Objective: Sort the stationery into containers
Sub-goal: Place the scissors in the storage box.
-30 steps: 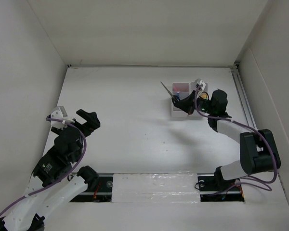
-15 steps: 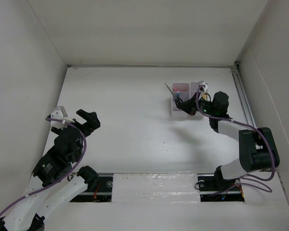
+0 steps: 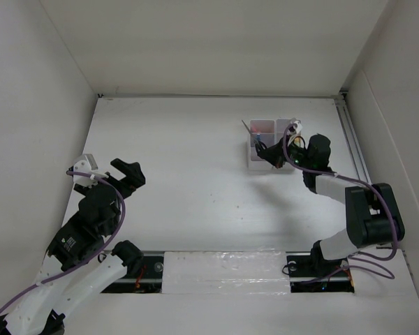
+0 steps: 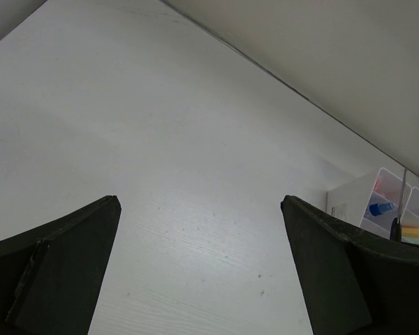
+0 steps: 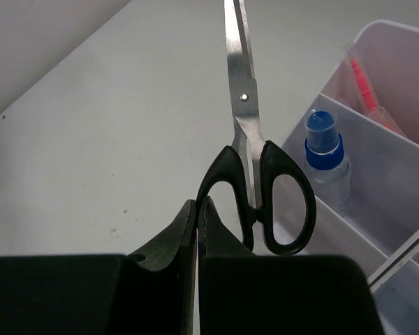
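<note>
Black-handled scissors [image 5: 255, 188] hang blades-up at the near-left corner of the white organiser [image 5: 377, 118]. My right gripper [image 5: 197, 202] is shut on their left handle loop. From above, the thin blade [image 3: 246, 128] sticks out left of the organiser [image 3: 253, 160], with the right gripper [image 3: 264, 150] over its left column. A blue-capped bottle [image 5: 323, 146] stands in one compartment and a pink marker [image 5: 362, 80] in the one beyond. My left gripper [image 3: 128, 174] stands open and empty at the table's left, far from the organiser [image 4: 349, 202].
White walls close the table in at the back and both sides. The right arm's cable [image 3: 293, 150] loops above the organiser. Blue and yellow items [image 4: 380, 208] show inside the organiser in the left wrist view.
The right gripper has carried the scissors a little right, toward the organiser, and the blade now stands steeper. In the last half second it has kept moving slowly. The left arm is still.
</note>
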You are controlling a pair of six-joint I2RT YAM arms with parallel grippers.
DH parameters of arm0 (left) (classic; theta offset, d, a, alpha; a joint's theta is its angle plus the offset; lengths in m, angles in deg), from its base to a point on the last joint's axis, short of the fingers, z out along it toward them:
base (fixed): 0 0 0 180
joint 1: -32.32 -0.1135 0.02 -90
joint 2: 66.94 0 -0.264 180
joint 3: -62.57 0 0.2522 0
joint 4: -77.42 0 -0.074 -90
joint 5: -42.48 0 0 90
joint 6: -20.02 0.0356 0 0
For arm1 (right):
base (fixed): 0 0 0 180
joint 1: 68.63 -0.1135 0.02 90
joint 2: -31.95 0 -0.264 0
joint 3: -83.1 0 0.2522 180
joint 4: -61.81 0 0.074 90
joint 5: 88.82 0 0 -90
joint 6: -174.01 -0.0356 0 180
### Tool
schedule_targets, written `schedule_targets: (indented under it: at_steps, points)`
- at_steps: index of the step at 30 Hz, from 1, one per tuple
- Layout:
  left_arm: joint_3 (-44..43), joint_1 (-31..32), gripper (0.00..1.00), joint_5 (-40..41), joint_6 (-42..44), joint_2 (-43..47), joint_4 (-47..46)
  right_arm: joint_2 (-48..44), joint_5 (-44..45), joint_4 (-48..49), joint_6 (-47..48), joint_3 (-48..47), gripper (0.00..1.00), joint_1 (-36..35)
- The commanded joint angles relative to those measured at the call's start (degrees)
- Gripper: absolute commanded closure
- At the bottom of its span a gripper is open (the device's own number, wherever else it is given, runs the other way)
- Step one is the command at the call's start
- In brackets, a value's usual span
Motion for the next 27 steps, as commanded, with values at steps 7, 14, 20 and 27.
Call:
schedule_targets:
  at_steps: [7, 14, 20, 27]
  points:
    - [-1.11, -0.11, 0.0, -0.33, 1.44, -0.1, -1.98, 0.71, 1.57, 2.86, 2.37, -0.07, 1.0, 1.58]
    - [-1.11, -0.11, 0.0, -0.33, 1.44, -0.1, -2.5, 1.76, 2.7, 1.72, 3.08, -0.07, 1.0, 2.11]
    - [-0.58, -0.11, 0.0, -0.33, 1.44, -0.1, -2.5, 1.59, 4.98, 12.25, -1.75, 3.7, 1.0, 0.97]
    - [-0.58, -0.11, 0.0, -0.33, 1.44, -0.1, -2.5, -0.09, 6.4, 13.41, -2.28, 3.72, 1.0, -1.05]
